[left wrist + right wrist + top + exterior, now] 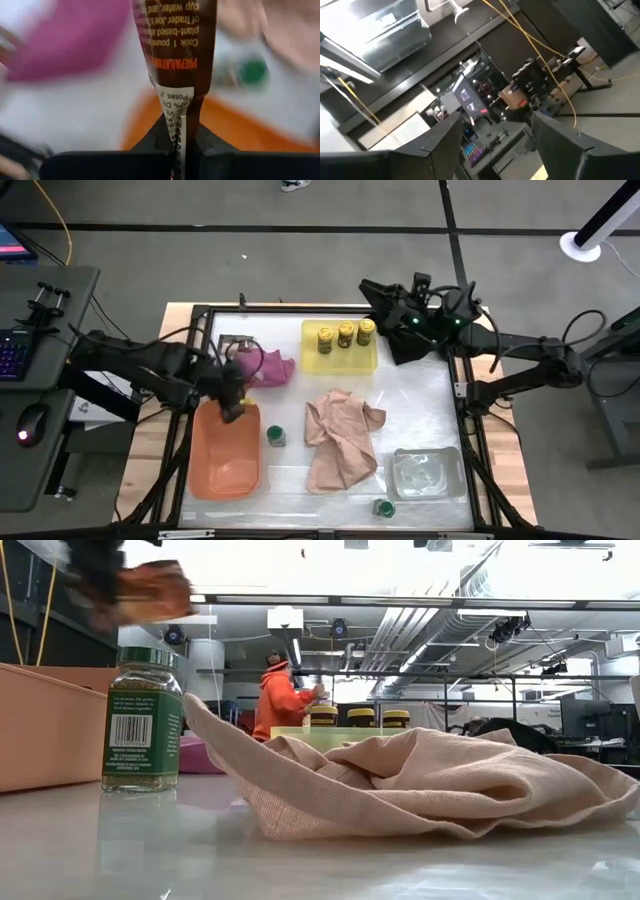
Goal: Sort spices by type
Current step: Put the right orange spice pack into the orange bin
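My left gripper [233, 406] is shut on a flat brown-orange packet [175, 45] above the far end of the orange tray [225, 465]; the low view shows the packet [152, 590] lifted high. Three yellow-lidded jars [345, 334] stand in the yellow tray [338, 362]. One green-lidded jar [275, 436] stands upright on the table beside the orange tray and also shows in the low view [142, 720]. Another green-lidded jar [384, 507] stands near the front edge. My right gripper [495, 145] is open and empty, raised at the far right [373, 288]. My left gripper pinches the packet's end with the white label and seam [180, 122] between its two fingers. The packet reaches out past the fingertips and is lifted clear over the orange tray.
A pink cloth [266, 367] lies far of the orange tray. A tan cloth [340, 438] is heaped mid-table. A clear tray [428, 473] sits at the front right. A black cloth [408, 345] lies under the right arm. A person in orange [278, 700] stands far behind the table.
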### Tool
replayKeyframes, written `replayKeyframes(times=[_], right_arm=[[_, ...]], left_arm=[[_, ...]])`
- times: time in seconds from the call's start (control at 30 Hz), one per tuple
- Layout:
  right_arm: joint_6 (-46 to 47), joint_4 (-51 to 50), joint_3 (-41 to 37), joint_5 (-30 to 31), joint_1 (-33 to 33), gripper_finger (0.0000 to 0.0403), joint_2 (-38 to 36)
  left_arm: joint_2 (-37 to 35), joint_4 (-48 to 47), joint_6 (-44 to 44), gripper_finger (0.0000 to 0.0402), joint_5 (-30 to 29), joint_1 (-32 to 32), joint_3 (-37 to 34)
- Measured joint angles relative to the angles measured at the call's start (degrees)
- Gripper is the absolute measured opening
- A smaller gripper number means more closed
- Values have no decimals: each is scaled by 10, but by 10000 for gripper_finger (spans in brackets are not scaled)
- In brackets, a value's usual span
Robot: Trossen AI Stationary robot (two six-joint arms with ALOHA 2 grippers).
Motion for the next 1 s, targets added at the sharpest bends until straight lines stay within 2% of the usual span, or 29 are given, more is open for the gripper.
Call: replayKeyframes(times=[0.13, 0.27, 0.4, 0.47, 0.53, 0.63, 0.73, 0.87, 1.0], right_arm=[[15, -25, 0, -25, -12, 232, 0], [15, -28, 0, -43, -20, 232, 0], [16, -33, 0, -56, -21, 232, 0], [16, -36, 0, -61, -21, 232, 0], [17, -43, 0, -65, -21, 232, 0], [18, -59, 0, -73, -21, 232, 0], [30, -71, 0, -84, -21, 232, 0], [30, -84, 0, -87, -21, 232, 0], [30, -86, 0, -86, -21, 232, 0]], left_arm=[[11, -43, -5, 1, 176, -31, 0], [18, -50, 54, 0, 270, -66, 0], [38, -40, 160, 0, 313, -87, -8], [59, -38, 181, 0, 316, -89, -13], [80, -19, 169, 0, 314, -87, -23], [81, 88, 85, 0, 312, -93, -53], [55, 219, -51, 0, 275, -122, -92], [6, 287, -273, 0, 124, -196, -136], [-27, 295, -512, 0, -51, -316, -163]])
